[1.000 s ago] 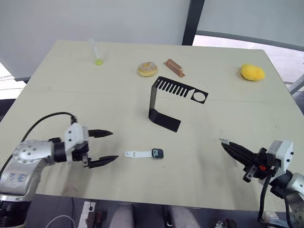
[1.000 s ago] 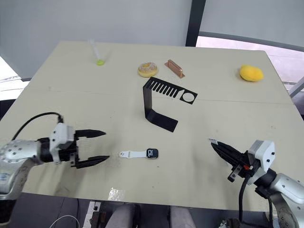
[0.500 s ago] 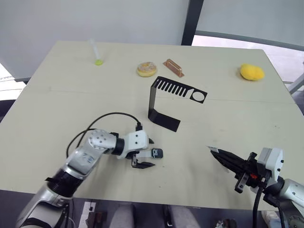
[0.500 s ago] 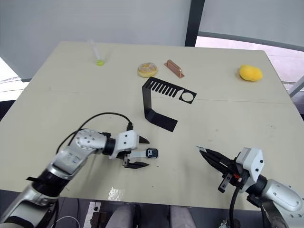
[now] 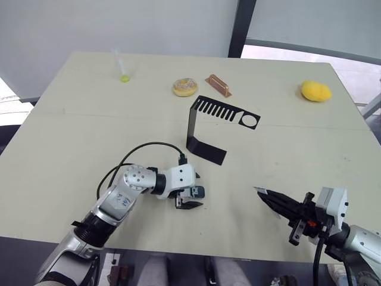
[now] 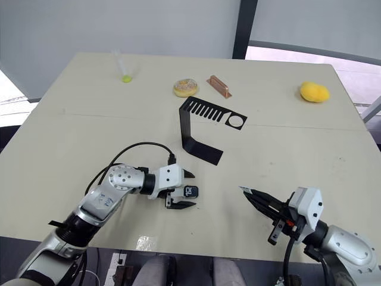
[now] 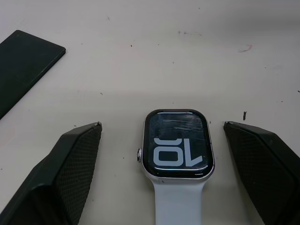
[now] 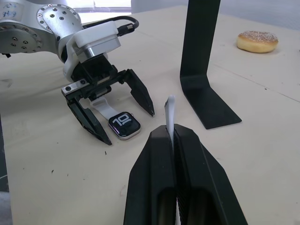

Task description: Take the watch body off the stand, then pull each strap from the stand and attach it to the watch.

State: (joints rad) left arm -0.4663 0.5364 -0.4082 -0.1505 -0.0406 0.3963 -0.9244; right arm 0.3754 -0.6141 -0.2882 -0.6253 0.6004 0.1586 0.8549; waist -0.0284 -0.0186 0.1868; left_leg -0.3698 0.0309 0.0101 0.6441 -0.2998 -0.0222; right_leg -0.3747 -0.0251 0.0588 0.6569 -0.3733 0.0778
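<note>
Watch body: glossy black rounded square, flat on the matte table, one smooth white strap attached.
Left gripper: textured fingers spread wide either side, touching nothing.
Right gripper: pinched on second white strap.
Stand: thin black bent sheet, just behind.

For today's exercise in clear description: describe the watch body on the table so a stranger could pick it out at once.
Start at the black stand in the middle of the table. Just in front of its foot, between the open fingers of the left hand, lies the watch body. It is a small black rounded square with pale digits on a glossy screen and one white strap attached.
</note>
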